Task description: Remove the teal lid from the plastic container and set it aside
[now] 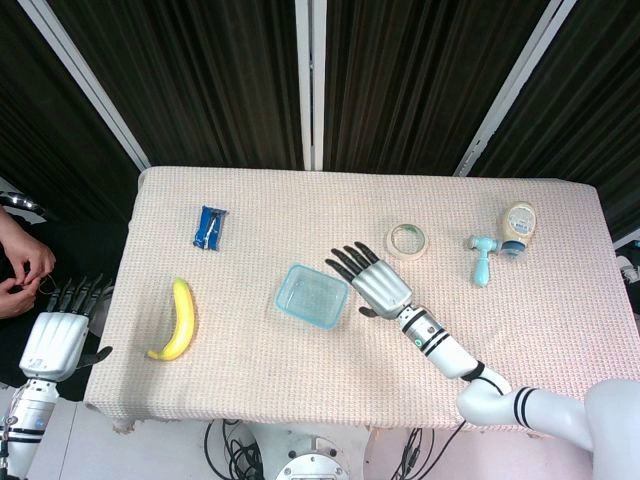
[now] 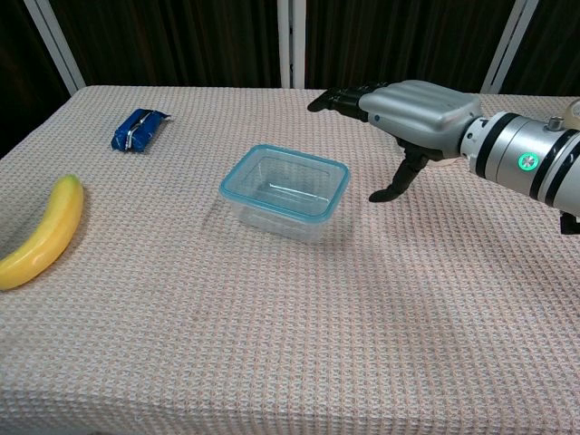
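The clear plastic container [image 1: 313, 297] [image 2: 283, 192] with its teal lid [image 2: 250, 162] on top sits near the table's middle, turned askew. My right hand [image 1: 376, 280] [image 2: 420, 111] hovers to its right, apart from it, fingers spread and holding nothing. Off the table's left edge my left hand [image 1: 57, 338] hangs low, fingers apart and empty; the chest view does not show it.
A banana [image 1: 178, 319] [image 2: 41, 233] lies at the front left and a blue packet [image 1: 208, 227] [image 2: 139, 129] at the back left. A tape ring [image 1: 407, 240], a teal-handled tool [image 1: 483, 260] and a small bottle [image 1: 517, 225] lie at the back right. A person's hands [image 1: 22, 270] show at far left.
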`<state>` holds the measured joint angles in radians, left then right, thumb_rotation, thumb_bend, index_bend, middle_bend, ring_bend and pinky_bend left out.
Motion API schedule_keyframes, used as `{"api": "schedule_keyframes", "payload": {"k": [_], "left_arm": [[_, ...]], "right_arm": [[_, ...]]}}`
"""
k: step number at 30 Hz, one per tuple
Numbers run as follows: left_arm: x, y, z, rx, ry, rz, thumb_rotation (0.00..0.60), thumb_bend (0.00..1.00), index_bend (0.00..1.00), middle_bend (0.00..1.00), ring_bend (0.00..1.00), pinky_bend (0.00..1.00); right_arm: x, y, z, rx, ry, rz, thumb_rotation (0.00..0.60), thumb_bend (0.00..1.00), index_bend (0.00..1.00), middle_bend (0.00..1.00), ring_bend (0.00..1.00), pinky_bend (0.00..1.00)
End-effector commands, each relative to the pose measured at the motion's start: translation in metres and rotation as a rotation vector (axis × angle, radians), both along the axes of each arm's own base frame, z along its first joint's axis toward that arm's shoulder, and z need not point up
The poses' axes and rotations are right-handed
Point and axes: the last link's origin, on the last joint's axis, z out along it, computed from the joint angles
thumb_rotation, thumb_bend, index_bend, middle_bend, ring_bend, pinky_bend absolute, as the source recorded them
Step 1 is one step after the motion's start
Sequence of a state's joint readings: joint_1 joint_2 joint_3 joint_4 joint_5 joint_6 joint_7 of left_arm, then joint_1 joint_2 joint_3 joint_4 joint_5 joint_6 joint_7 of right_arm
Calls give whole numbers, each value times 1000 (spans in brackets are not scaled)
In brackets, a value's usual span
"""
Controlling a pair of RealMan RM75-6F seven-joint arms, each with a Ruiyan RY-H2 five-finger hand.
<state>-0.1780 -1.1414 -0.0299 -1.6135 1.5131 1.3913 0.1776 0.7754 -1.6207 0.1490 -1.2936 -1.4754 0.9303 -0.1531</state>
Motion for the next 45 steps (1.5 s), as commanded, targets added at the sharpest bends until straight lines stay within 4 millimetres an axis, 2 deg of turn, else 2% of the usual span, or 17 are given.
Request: {"api": "schedule_keyframes", "payload": {"k": [1, 3, 6, 10, 13, 18, 26, 32, 42, 45], "left_arm": [[-1, -5, 1, 9, -2, 10, 600, 0, 56, 19, 0, 0], [-2, -9, 3, 19, -5, 17, 600, 0, 56, 18, 0, 0], [-4, -14, 4, 31, -7, 27, 600, 0, 55, 19, 0, 0], [-5, -17, 4, 39, -12, 36, 600, 0, 56, 19, 0, 0], [-4, -19, 3, 41, -12, 36, 600, 0, 56, 19, 0, 0], [-7, -22, 3, 46, -17, 46, 600, 0, 56, 19, 0, 0], [-12, -24, 1, 44, -30, 59, 600, 0, 56, 19, 0, 0], [-14, -23, 0, 42, -33, 54, 600, 0, 55, 19, 0, 0], [-18, -20, -5, 23, -41, 60, 600, 0, 55, 19, 0, 0], [-16, -17, -7, 16, -40, 51, 600, 0, 56, 19, 0, 0]], "right_arm": [[41, 12, -11, 193, -74, 90, 600, 295, 0, 72, 0, 0], [58, 19, -8, 266, -92, 134, 600, 488, 0, 123, 0, 0], [79, 24, -6, 319, -100, 194, 600, 689, 0, 186, 10, 0], [100, 24, -16, 359, -35, 235, 600, 841, 0, 234, 20, 0], [112, 21, -30, 358, 42, 255, 600, 882, 0, 284, 20, 0], [121, 18, -47, 320, 129, 270, 600, 905, 0, 297, 19, 0], [112, 8, -51, 270, 206, 226, 600, 906, 0, 314, 19, 0], [101, -11, -38, 212, 217, 134, 600, 906, 0, 323, 19, 0], [50, -31, 2, 140, 239, -75, 600, 909, 0, 331, 19, 0], [40, -34, 10, 134, 223, -120, 600, 909, 0, 333, 19, 0]]}}
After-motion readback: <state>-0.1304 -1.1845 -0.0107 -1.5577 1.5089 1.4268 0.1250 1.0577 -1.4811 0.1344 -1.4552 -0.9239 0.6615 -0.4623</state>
